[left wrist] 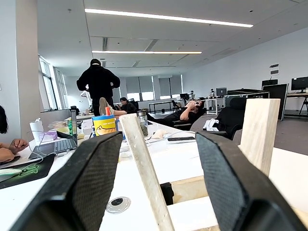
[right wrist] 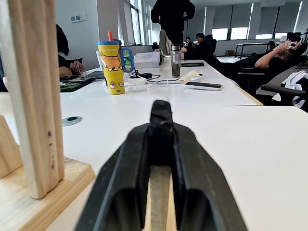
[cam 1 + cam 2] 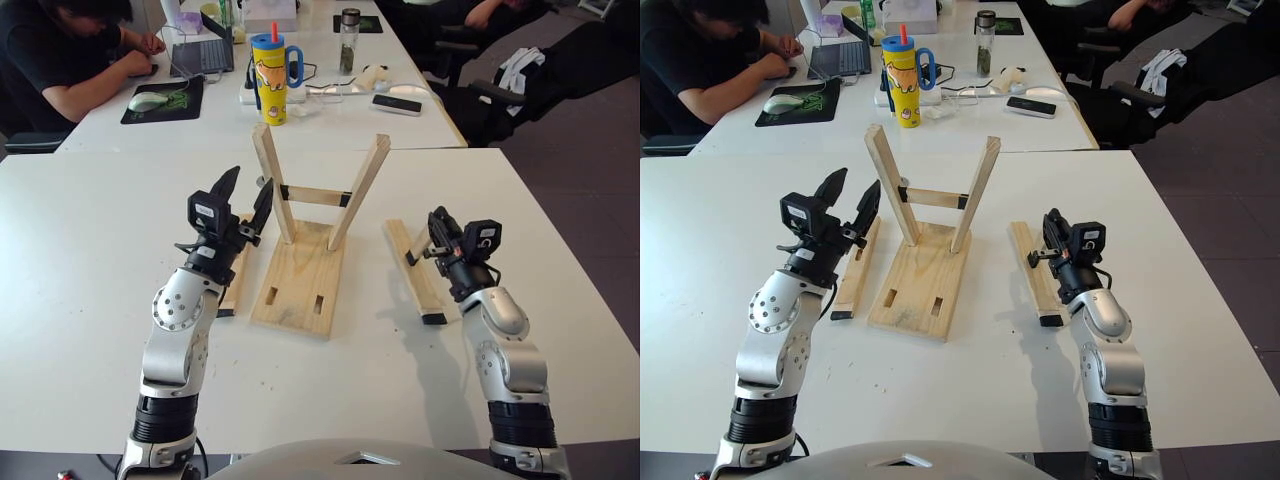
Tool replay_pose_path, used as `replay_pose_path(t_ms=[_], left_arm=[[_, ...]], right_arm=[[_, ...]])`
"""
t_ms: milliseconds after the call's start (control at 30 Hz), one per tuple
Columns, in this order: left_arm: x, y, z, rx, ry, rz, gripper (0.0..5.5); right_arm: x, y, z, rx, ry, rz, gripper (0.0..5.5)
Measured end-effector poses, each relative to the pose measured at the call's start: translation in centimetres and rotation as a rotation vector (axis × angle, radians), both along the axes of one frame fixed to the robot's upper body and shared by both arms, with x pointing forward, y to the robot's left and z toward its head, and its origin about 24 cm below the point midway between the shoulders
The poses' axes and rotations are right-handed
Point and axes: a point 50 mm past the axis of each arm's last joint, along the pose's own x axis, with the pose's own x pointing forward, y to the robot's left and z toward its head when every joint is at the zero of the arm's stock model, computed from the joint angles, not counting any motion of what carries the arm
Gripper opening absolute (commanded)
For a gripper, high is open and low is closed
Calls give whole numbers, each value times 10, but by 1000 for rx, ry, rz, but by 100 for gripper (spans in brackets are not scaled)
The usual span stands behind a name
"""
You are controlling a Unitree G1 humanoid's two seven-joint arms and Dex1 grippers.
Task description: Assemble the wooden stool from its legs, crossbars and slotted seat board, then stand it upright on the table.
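- The seat board (image 3: 297, 272) lies flat at the middle of the white desk (image 3: 90, 260). Two empty slots (image 3: 272, 295) are cut near its near edge.
- Two legs stand in the board's far end and lean outward: the left standing leg (image 3: 272, 185) and the right standing leg (image 3: 360, 190).
- A crossbar (image 3: 315, 196) joins the two standing legs about halfway up, with a dark fitting at each end.
- The left loose leg (image 3: 236, 285) lies flat on the desk just beside the board's left edge and runs along it.
- The right loose leg (image 3: 415, 272) lies flat on the desk to the right of the board, apart from it, with a dark cap on its near end.
- The left hand (image 3: 249, 185) is wide open and raised over the far end of the left loose leg, just beside the left standing leg. In the left wrist view that standing leg lines up between the two fingers (image 1: 82, 187) but sits farther off, not touched.
- The right hand (image 3: 437, 222) is closed, with its fingertips together, over the far part of the right loose leg. In the right wrist view a strip of wood shows through the slit between the fingers (image 2: 127, 183). Contact with the wood cannot be judged.
- On the far desk (image 3: 420, 125) there are a yellow cup (image 3: 268, 80), a laptop (image 3: 205, 52) and a phone (image 3: 397, 104).
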Motion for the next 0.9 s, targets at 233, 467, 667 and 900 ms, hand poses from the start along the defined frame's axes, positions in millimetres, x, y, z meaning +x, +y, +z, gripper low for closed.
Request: replay_pose_path(t_ms=[233, 467, 667, 900], left_arm=[[0, 0, 0, 2, 0, 0, 279], [0, 0, 0, 5, -1, 2, 279], [2, 0, -3, 7, 14, 3, 279], [3, 0, -2, 8, 2, -1, 279]], right_arm=[[-4, 0, -7, -31, -43, 15, 44], [-12, -3, -12, -42, -70, 40, 44], [-1, -2, -10, -40, -68, 50, 44], [2, -4, -10, -48, -60, 57, 44]])
